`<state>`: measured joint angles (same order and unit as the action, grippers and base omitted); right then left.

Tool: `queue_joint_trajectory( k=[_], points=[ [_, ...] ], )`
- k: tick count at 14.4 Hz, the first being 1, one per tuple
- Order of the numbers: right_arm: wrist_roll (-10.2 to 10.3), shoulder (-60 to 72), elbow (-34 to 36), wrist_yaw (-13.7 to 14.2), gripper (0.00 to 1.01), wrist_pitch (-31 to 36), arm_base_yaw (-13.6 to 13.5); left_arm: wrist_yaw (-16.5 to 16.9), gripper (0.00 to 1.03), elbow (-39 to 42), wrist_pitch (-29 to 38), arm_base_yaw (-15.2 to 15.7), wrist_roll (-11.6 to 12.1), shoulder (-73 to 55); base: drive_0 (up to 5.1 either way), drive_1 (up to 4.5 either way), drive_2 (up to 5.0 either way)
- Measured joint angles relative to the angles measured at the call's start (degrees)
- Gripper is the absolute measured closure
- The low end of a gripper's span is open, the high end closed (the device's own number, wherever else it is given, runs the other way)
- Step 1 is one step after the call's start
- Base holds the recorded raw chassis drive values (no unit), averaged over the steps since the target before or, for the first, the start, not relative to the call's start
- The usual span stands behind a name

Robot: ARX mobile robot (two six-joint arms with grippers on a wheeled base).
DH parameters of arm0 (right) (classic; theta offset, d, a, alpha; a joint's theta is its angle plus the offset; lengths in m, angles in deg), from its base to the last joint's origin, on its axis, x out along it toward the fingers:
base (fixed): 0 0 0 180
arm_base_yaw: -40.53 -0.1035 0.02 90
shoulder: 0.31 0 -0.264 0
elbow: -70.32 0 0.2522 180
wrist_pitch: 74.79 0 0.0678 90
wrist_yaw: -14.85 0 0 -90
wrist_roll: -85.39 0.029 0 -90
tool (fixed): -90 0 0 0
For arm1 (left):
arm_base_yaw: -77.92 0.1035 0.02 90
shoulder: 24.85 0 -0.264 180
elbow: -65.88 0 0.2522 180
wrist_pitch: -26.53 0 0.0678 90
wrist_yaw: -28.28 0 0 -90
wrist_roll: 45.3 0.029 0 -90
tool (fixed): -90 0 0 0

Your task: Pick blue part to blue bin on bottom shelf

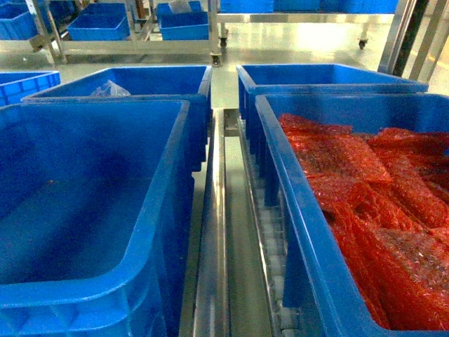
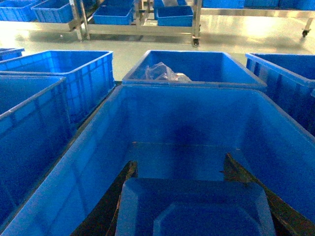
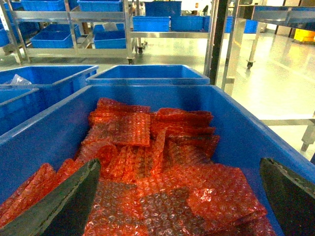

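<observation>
The left gripper (image 2: pixel 179 196) clamps a smooth blue plastic part (image 2: pixel 194 209), a flat tray-like moulding with rounded corners and a raised octagonal panel, between its dark fingers (image 2: pixel 123 184); it hangs over the bare interior of a glossy, straight-walled blue bin (image 1: pixel 84 210). The right gripper (image 3: pixel 179 196) is spread wide, its matte black wedge-shaped fingers (image 3: pixel 74 201) apart and holding nothing above a second blue bin (image 3: pixel 236 123) heaped with crinkled red bubble-wrap pouches (image 3: pixel 162 167). Between the two bins run flat brushed-steel rails (image 1: pixel 214 232) and a white roller track (image 1: pixel 270 246). Behind, another bin holds a clear crumpled plastic bag (image 2: pixel 162 73).
</observation>
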<state>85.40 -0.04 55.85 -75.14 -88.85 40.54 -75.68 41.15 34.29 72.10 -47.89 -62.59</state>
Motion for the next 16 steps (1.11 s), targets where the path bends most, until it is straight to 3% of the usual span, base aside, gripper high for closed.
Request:
queue_joint_trajectory(
  k=[16],
  points=[
    [0.0,0.0,0.0,0.0,0.03,0.0,0.0,0.0,0.59,0.0,0.0,0.0,0.0,0.0,0.0,0.0,0.0]
  ],
)
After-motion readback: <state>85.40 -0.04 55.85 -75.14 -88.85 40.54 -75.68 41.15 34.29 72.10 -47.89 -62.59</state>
